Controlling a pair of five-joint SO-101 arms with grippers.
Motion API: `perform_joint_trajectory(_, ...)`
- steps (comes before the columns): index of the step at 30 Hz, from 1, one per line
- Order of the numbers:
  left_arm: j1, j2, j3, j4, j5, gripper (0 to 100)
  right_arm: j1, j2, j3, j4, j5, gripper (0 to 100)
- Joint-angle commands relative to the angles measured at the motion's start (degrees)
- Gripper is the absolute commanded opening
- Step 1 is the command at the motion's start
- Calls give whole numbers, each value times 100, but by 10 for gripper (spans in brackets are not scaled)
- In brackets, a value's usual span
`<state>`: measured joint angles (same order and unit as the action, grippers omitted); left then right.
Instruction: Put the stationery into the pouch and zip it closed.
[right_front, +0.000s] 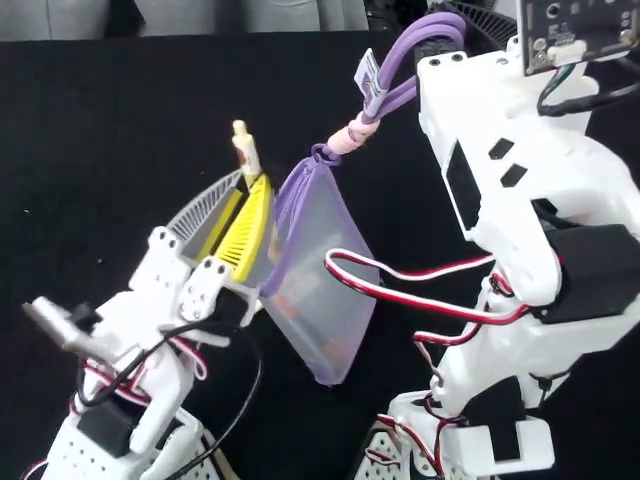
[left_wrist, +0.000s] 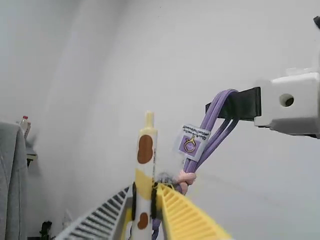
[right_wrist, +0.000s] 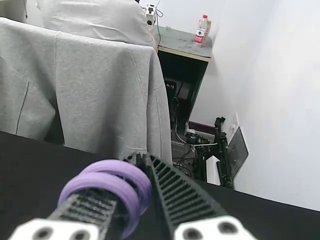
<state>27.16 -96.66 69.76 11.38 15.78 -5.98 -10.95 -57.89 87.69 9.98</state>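
Note:
A translucent purple pouch (right_front: 322, 262) hangs in the air from its purple cord loop (right_front: 412, 62), tilted over the black table. My right gripper (right_front: 447, 28) is shut on that loop; its wrist view has the purple cord (right_wrist: 111, 187) pinched between the black ribbed fingers (right_wrist: 175, 190). My left gripper (right_front: 245, 186), with one yellow and one grey finger, is shut on a cream pen with brown spots (right_front: 244, 148). The pen stands upright just beside the pouch's top corner. In the left wrist view the pen (left_wrist: 145, 150) rises between the fingers, near the pouch's tag (left_wrist: 191, 141).
Red and white cables (right_front: 400, 290) from the right arm (right_front: 530, 230) loop across the front of the pouch. The black table (right_front: 110, 140) lies open to the far left. A grey cloth-draped chair (right_wrist: 85, 85) stands beyond the table.

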Motion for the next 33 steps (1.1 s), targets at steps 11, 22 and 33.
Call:
perform_joint_trajectory(11,136,-35,-673,1776,-114,161,88,-207,-145,18,-9,11)
perform_joint_trajectory(22,-84,193,-3231,2796,-800,173,114,-198,-136,0,0,11)
perform_joint_trajectory(33,-2844,2163,-3248,4237,-598,176,721,-215,-198,-88,0,11)
